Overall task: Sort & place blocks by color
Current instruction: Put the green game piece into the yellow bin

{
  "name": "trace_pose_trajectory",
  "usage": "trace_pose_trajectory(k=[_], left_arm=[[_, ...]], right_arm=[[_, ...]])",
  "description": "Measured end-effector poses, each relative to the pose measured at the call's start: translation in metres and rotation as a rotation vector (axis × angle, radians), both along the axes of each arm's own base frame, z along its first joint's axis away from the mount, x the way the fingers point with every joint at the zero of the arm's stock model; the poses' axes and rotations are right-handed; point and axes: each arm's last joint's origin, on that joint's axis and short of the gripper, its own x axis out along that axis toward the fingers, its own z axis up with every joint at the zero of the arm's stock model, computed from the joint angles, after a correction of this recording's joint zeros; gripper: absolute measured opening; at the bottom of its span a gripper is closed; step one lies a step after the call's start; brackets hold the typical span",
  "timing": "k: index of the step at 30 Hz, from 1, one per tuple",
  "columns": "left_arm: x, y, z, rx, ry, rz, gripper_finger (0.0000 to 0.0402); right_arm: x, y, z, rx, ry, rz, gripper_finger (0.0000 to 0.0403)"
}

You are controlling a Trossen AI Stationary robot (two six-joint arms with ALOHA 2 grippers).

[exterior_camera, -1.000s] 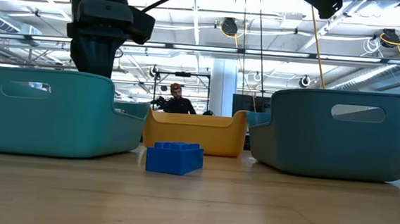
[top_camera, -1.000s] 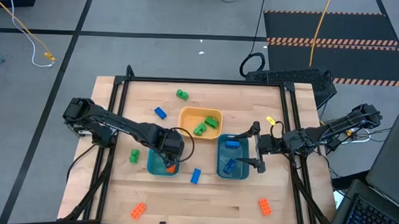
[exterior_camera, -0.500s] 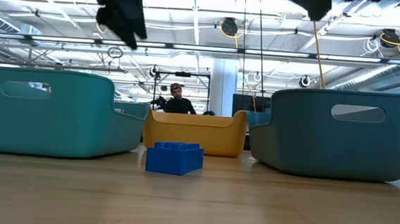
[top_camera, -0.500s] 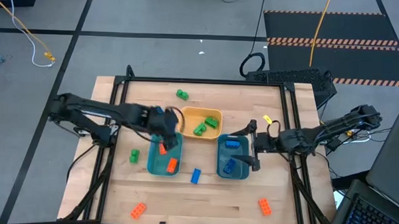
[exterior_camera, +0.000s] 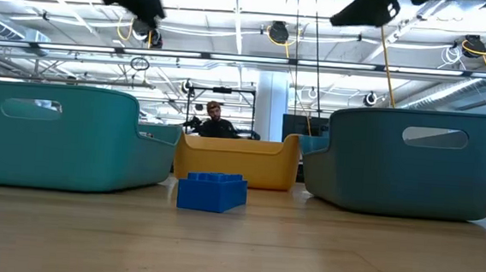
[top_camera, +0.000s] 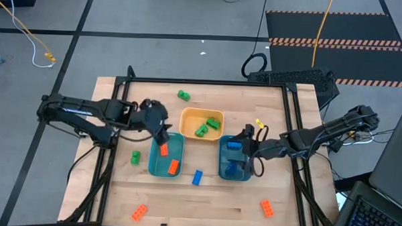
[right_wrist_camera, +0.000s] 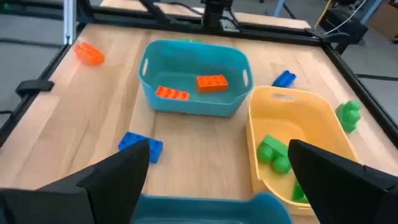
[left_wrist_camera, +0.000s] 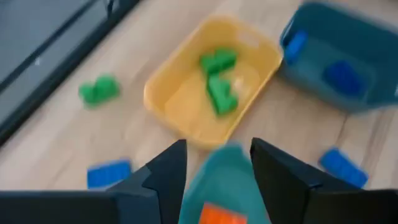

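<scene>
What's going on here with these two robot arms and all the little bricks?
The arms are sorting toy bricks by color. Two orange bricks lie in the left teal bin, blue ones in the right teal bin, green ones in the yellow bin. The left gripper hovers at its bin's far end, holding nothing. The right gripper hangs open over its bin. Orange, blue and green bricks remain loose on the table.

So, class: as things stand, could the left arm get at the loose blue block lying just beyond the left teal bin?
Probably yes. The left gripper hangs empty near that blue block, which lies alone on bare wood beside the left teal bin, nothing covering it.
</scene>
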Motion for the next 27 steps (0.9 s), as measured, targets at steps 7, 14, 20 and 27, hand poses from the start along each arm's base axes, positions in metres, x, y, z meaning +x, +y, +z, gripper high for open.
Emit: trace_pose_trajectory(k=[7,14,20,27], left_arm=[[-0.035,-0.01,-0.018,-0.132,0.285,0.307,0.0148],[-0.049,-0.03,-0.021,-0.375,0.417,0.396,0.0138],[-0.051,-0.045,-0.025,-0.503,0.476,0.456,0.0173],[-0.052,-0.054,-0.051,-0.514,0.557,0.586,0.0247]], right_arm=[[0.007,0.005,0.007,-0.057,-0.061,-0.044,0.0377],[0.012,0.006,-0.012,-0.06,-0.05,-0.094,0.0377],[0.009,0.002,-0.035,-0.075,-0.014,-0.131,0.0377],[0.013,-0.008,-0.035,-0.166,-0.047,-0.115,0.0377]])
